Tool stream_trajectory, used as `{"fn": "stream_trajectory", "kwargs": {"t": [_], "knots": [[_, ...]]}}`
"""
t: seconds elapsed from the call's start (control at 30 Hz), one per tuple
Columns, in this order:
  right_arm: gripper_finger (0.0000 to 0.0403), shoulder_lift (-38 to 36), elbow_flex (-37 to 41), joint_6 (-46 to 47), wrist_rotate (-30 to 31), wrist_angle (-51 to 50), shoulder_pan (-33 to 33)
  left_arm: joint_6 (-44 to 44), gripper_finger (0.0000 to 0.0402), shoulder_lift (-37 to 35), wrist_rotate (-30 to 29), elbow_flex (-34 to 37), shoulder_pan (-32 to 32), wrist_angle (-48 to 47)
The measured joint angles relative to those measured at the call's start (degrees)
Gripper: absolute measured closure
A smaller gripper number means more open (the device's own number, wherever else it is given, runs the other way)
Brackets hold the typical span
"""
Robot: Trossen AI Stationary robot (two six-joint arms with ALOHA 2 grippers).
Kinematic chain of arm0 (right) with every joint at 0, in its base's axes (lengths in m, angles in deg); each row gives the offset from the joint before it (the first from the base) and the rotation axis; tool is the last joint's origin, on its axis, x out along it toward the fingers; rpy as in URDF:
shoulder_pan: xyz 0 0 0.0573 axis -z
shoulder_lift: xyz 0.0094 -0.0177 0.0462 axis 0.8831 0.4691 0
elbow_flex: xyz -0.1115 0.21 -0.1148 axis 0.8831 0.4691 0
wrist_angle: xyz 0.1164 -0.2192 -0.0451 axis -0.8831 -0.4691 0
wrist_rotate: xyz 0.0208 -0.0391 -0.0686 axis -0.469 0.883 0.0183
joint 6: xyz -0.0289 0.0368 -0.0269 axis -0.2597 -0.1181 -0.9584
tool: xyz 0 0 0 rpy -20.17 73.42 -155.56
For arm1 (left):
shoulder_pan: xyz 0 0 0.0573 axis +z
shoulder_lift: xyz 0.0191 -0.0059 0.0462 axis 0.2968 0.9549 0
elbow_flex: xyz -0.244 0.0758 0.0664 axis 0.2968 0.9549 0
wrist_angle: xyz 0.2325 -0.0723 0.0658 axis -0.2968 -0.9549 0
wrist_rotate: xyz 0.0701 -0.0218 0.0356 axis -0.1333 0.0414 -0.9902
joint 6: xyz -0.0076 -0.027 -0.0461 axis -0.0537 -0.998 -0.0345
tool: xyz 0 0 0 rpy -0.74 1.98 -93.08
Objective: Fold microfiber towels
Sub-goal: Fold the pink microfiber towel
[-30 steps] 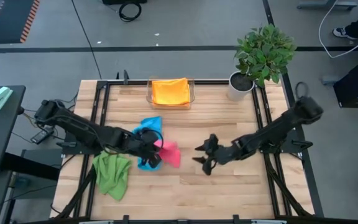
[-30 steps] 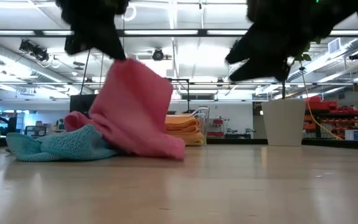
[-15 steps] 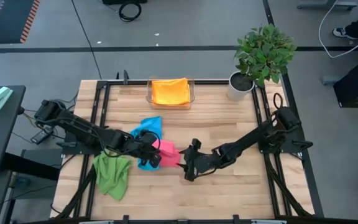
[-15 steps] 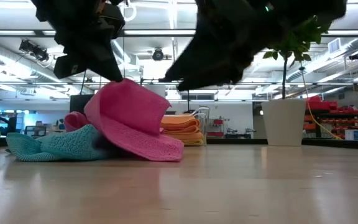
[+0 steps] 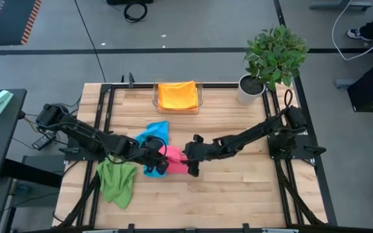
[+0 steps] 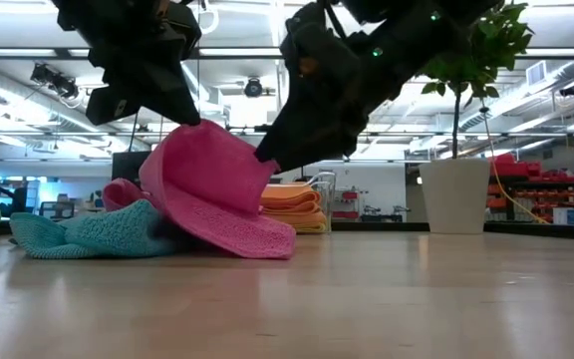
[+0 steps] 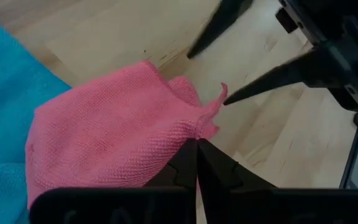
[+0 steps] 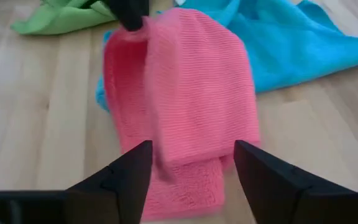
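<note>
A pink microfiber towel (image 5: 175,155) hangs from my left gripper (image 7: 196,144), which is shut on it at mid-table. Its lower part (image 6: 237,234) rests curled on the wood and against a blue towel (image 5: 151,134). My right gripper (image 8: 191,158) is open. It reaches in from the table's right, one finger on each side of the pink towel's hanging fold (image 8: 185,106). I cannot tell whether it touches the cloth. A green towel (image 5: 116,181) lies crumpled at the near left. An orange towel (image 5: 177,95) lies folded in a clear tray. My left gripper pinches a bunched bit of the pink towel's edge (image 7: 202,124) between its two shut fingers, slanting down from the table's left. The towel drapes slack below the fingers. Its upper part is lifted and its lower fold (image 6: 252,239) lies on the table.
The clear tray (image 5: 155,97) stands at the table's far edge. A potted plant (image 5: 274,55) stands at the far right corner. Bare wood (image 5: 238,188) lies to the near right of the towels. Black frame rails run along both sides.
My right gripper has swept from mid-right toward the table's left, up to the pink towel, and has stayed open. My left gripper has sunk a little. The pink towel, which hung taller before, has slumped, and its lower part has curled under on the table.
</note>
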Motion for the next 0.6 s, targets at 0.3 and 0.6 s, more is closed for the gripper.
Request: {"fn": "stream_trajectory", "kwargs": {"t": [0.3, 0.6], "knots": [[0.0356, 0.0, 0.0, -3.29, -4.18, 0.61, 0.35, -0.24, 0.0394, 0.0, -1.55, 0.0, 0.37, -0.13], [0.0399, -2.06, -0.99, -3.8, -5.13, 1.49, 1.94, 3.15, 0.0361, -0.01, -1.61, 0.0, 0.29, -0.01]]}}
